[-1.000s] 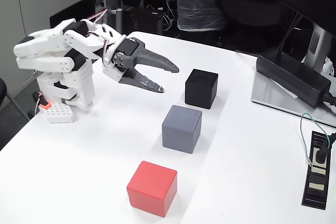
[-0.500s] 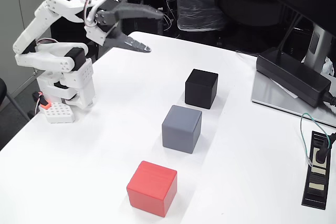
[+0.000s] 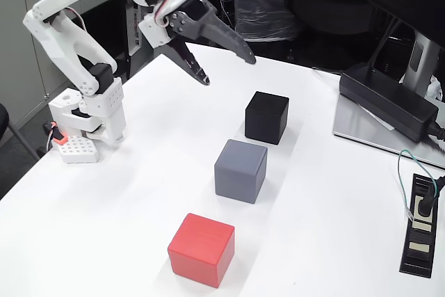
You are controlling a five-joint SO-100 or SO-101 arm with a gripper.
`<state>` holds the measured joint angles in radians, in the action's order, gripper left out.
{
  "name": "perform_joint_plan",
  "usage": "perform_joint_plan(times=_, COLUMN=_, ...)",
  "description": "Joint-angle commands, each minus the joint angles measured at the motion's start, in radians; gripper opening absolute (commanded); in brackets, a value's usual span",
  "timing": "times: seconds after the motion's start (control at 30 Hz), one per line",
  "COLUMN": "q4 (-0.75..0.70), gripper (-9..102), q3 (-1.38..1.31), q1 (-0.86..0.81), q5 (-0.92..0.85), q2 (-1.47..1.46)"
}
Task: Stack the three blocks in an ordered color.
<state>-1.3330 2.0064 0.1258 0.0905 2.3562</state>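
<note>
Three cubes stand apart in a diagonal row on the white table [image 3: 139, 193]: a black block [image 3: 266, 117] farthest back, a grey block [image 3: 240, 170] in the middle, and a red block [image 3: 201, 249] nearest the front. All three rest on the table, none touching another. My gripper [image 3: 229, 69] hangs in the air to the upper left of the black block, its dark fingers spread open with nothing between them. The white arm rises from its base at the left edge.
A long black power brick [image 3: 386, 100] lies on a grey slab at the right. A black power strip [image 3: 421, 226] with a cable sits near the right edge. A small white perforated block [image 3: 75, 148] with an orange part lies by the arm's base.
The arm has lifted and swung its gripper up and to the right, toward the black block. The fingers have spread a little wider. The blocks have not moved.
</note>
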Motion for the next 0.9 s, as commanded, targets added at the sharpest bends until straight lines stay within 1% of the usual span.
perform_joint_plan(times=0.0, q4=-0.014, gripper=35, q3=-0.086, q1=-0.005, q5=-0.003, q2=-0.118)
perform_joint_plan(times=0.23, q4=-0.006, gripper=35, q3=-0.107, q1=-0.006, q5=-0.008, q2=-0.318)
perform_joint_plan(times=0.37, q4=0.005, gripper=35, q3=-0.109, q1=-0.006, q5=-0.078, q2=-0.422)
perform_joint_plan(times=0.53, q4=0.104, gripper=35, q3=-0.106, q1=-0.008, q5=-0.112, q2=-0.503)
perform_joint_plan(times=0.63, q4=0.132, gripper=35, q3=-0.107, q1=-0.011, q5=-0.112, q2=-0.549)
perform_joint_plan(times=0.87, q4=0.147, gripper=35, q3=-0.149, q1=-0.095, q5=-0.117, q2=-0.646)
